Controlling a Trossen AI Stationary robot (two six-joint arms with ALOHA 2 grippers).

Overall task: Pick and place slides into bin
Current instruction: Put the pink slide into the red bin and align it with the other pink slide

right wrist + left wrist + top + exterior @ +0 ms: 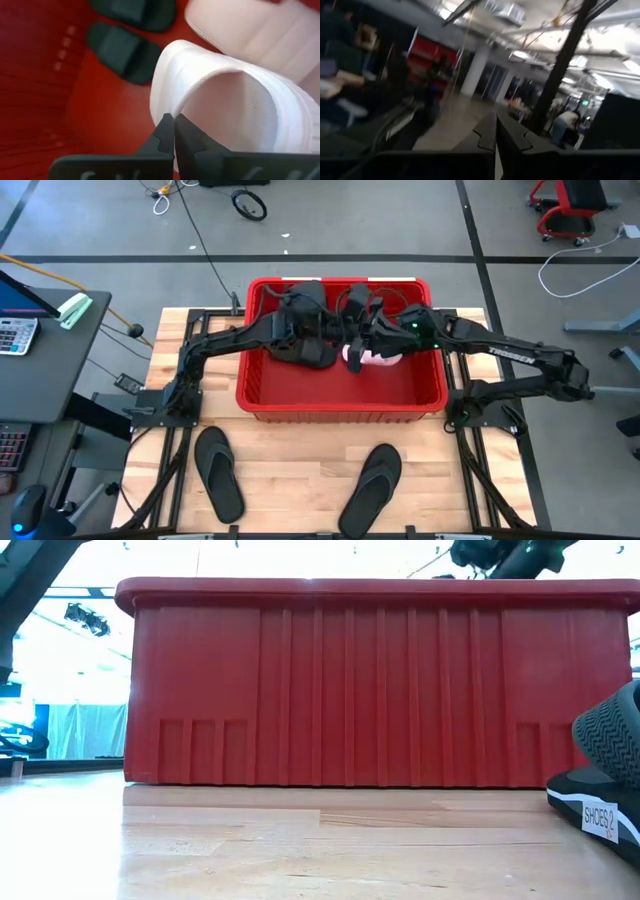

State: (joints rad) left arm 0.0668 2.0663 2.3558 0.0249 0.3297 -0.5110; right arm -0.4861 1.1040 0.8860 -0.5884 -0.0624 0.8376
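Observation:
The red bin (262,395) stands at the middle far side of the table; its front wall fills the low view (370,680). My right gripper (174,126) is over the bin, shut on a pale pink slide (225,100), and also shows in the high view (356,352). A second pink slide (260,30) and two black slides (120,52) lie on the bin's floor. My left gripper (495,125) is shut and empty above the bin's middle (322,348), facing the room. Two black flip-flops (218,472) (370,488) lie flat on the table near the front edge. My right gripper pinches the edge of the pink slide's wide strap (167,107) between its two fingertips. The strap arches away beyond the fingers. Whether the slide is clear of the bin's floor, I cannot tell.
The bin's tall walls (340,283) enclose my right gripper. One flip-flop's toe end and strap show at the right of the low view. Bare wood lies between the flip-flops and the bin. A desk with a calculator (15,335) stands left of the table.

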